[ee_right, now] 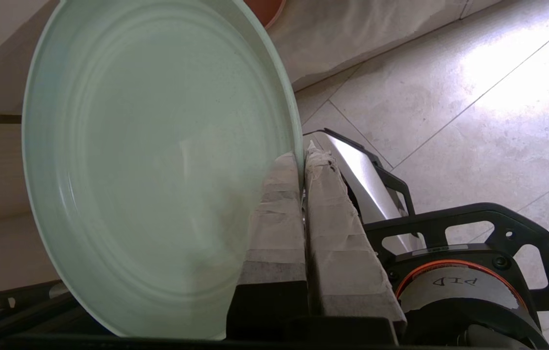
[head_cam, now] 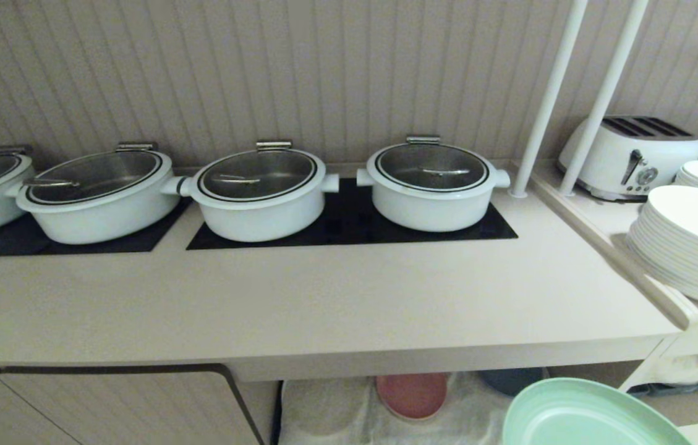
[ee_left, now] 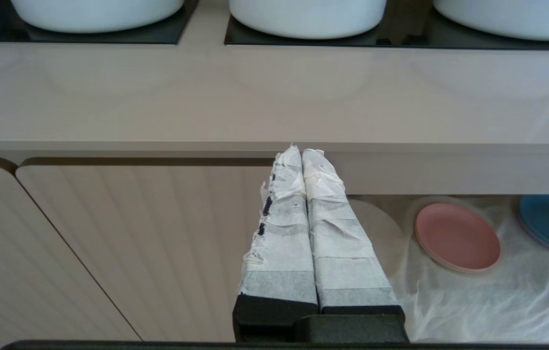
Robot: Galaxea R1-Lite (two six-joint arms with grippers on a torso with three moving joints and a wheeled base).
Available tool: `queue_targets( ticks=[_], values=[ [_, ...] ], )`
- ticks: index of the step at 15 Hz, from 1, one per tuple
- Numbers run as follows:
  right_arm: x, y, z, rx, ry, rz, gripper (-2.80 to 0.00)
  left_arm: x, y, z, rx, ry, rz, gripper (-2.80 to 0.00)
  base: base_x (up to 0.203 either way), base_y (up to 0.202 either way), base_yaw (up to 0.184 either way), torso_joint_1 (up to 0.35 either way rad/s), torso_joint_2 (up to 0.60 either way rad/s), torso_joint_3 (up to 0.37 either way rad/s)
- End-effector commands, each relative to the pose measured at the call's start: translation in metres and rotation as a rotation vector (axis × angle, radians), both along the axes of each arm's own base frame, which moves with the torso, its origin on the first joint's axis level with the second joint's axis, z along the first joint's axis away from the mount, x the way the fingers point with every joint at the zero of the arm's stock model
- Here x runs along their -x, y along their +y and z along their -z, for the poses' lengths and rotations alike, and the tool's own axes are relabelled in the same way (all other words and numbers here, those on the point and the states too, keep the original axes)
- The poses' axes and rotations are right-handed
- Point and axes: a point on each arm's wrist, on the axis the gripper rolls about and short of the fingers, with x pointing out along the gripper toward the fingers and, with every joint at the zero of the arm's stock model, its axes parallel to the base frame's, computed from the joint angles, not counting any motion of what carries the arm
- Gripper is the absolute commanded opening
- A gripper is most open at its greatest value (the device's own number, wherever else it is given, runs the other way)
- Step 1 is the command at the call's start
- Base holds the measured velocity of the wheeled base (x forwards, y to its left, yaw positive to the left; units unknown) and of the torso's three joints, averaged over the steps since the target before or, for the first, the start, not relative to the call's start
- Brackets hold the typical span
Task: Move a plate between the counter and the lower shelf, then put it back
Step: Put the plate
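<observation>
The pale mint-green plate hangs in the air at the lower right of the head view, below and in front of the counter. My right gripper is shut on the plate, its taped fingers pinching the rim. The lower shelf shows under the counter, floor draped with a wrinkled off-white cloth. My left gripper is shut with nothing in it, pointing at the counter's front edge beside the shelf opening. Neither arm shows in the head view.
Several white lidded pots stand on black hob panels. A pink plate and a dark blue plate lie on the shelf cloth. White stacked plates and a toaster fill the side ledge. The robot base stands on floor tiles.
</observation>
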Motion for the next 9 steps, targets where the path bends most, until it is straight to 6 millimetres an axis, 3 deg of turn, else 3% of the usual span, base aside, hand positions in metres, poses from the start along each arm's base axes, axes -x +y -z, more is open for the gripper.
queue_targets(
  ticks=[1,9],
  values=[
    [0.0008,-0.0001,0.0004,-0.003,0.000,-0.003,-2.80,0.0000,0.0000,0.0000,0.001,-0.001,0.000,-2.80,0.000,0.000,0.000,0.000,0.00,0.000],
    [0.0008,0.0000,0.0015,-0.001,0.005,-0.006,-2.80,0.0000,0.0000,0.0000,0.001,-0.001,0.000,-2.80,0.000,0.000,0.000,0.000,0.00,0.000]
  ],
)
